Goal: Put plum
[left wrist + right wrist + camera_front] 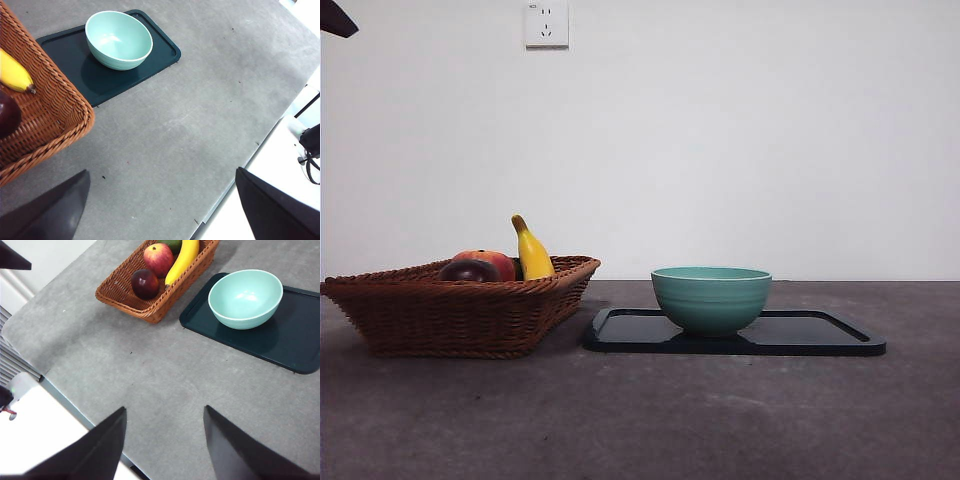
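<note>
Round glossy dark maroon plum (145, 283) sits in the brown woven wicker basket (460, 318), near the basket's corner. It touches the red-orange round fruit (158, 259) and lies just beside the yellow banana (182, 259). A green fruit (172, 244) shows partly at the far end of the basket.

Pale teal ceramic bowl (711, 297) stands upright on the dark flat rectangular tray (820, 335), toward the tray end nearer the basket. Tray lies just beside the basket on the grey table (650, 420), apparently not touching.

Left pincer (162, 210): jaws spread wide, holding nothing, over bare table near the table edge, apart from the basket corner. Right pincer (165, 445): jaws spread, holding nothing, over bare table, well apart from basket and tray. Front view shows only a black tip (337, 20) at a top corner; which arm it is, can't tell.
</note>
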You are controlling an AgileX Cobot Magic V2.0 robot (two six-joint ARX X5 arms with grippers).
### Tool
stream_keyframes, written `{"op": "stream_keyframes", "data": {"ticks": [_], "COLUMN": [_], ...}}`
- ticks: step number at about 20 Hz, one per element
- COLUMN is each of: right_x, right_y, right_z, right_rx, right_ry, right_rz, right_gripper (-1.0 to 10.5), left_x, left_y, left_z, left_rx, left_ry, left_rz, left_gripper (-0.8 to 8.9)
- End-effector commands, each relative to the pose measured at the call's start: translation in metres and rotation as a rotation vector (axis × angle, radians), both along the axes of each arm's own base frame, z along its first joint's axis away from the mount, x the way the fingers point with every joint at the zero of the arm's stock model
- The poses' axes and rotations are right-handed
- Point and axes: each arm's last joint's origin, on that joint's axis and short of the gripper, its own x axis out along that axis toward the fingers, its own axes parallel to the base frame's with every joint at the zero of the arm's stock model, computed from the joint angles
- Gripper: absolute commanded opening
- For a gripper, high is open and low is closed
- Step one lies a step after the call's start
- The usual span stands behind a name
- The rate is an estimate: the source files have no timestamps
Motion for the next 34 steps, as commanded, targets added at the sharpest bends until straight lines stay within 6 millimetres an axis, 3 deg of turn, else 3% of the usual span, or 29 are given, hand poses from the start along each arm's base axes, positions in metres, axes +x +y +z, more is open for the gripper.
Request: {"op": "stream_keyframes", "data": {"ticks": [1,5,11,14,20,24,30,34], "right_x": [0.008,0.047,0.142,0.196,0.272,0.3,0.319,0.323], "right_y": [0.001,0.012,0.04,0.054,0.075,0.083,0.09,0.093], "right_z": [0.003,0.006,0.001,-0.008,-0.039,-0.073,-0.116,-0.126], "right_rx": [0.03,0.061,-0.049,-0.136,-0.192,-0.211,-0.252,-0.26], "right_ry": [0.037,0.112,0.21,0.254,0.347,0.391,0.45,0.448], "right_rz": [-0.098,-0.172,-0.198,-0.217,-0.221,-0.221,-0.227,-0.228], "right_gripper": [2.5,2.5,2.7,2.7,2.7,2.7,2.6,1.2], "left_x": [0.001,0.001,0.002,0.002,0.002,0.002,0.002,0.002], "left_y": [-0.001,-0.001,-0.001,-0.001,-0.001,-0.001,-0.001,-0.001], "left_z": [0.004,0.004,0.005,0.005,0.005,0.005,0.005,0.005], "left_rx": [-0.002,-0.002,-0.005,-0.004,-0.004,-0.004,-0.004,-0.004], "left_ry": [-0.023,-0.024,-0.039,-0.04,-0.04,-0.04,-0.04,-0.039], "left_rz": [-0.014,-0.014,-0.015,-0.016,-0.016,-0.016,-0.016,-0.016], "left_gripper": [4.67,4.67,4.67,4.67,4.67,4.67,4.67,4.67]}}
